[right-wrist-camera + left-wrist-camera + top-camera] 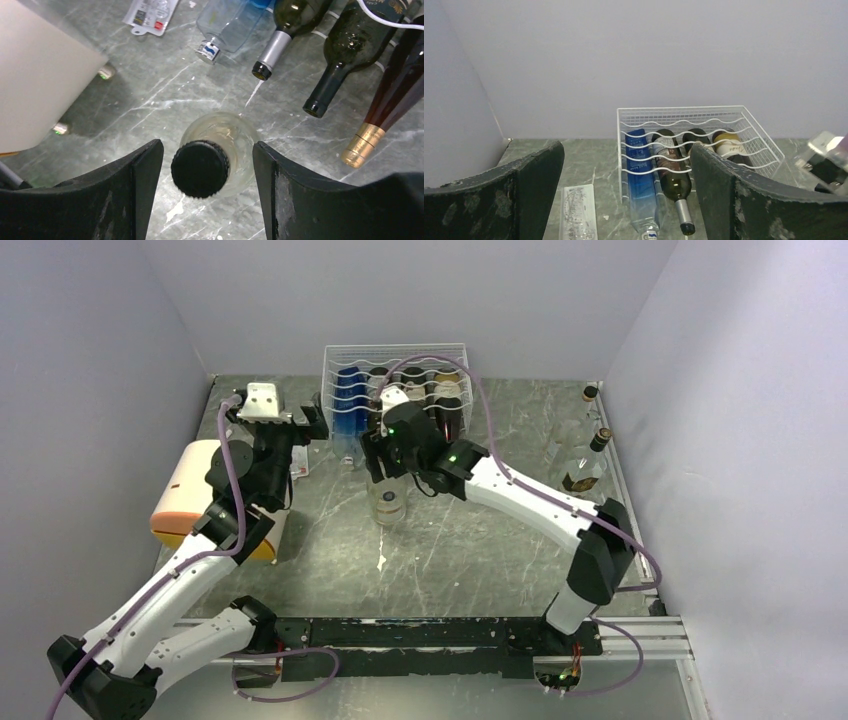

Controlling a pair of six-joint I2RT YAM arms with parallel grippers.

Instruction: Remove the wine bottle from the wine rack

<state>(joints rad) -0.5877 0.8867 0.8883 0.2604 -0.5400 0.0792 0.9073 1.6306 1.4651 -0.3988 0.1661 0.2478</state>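
The white wire wine rack [395, 352] stands at the back of the table with several bottles lying in it, among them a blue one [640, 175] and a dark green one [674, 177]. A clear wine bottle with a black cap [200, 167] stands upright on the table just in front of the rack [387, 502]. My right gripper [207, 150] hangs over it, fingers on either side of the cap with a gap on each side, so it is open. My left gripper [626, 147] is open and empty, left of the rack and facing it.
A cream and orange drum [190, 495] lies at the left by the left arm. A small flat packet [579, 212] lies on the table left of the rack. Two bottles [583, 472] stand by the right edge. Bottle necks [325, 90] stick out of the rack's front.
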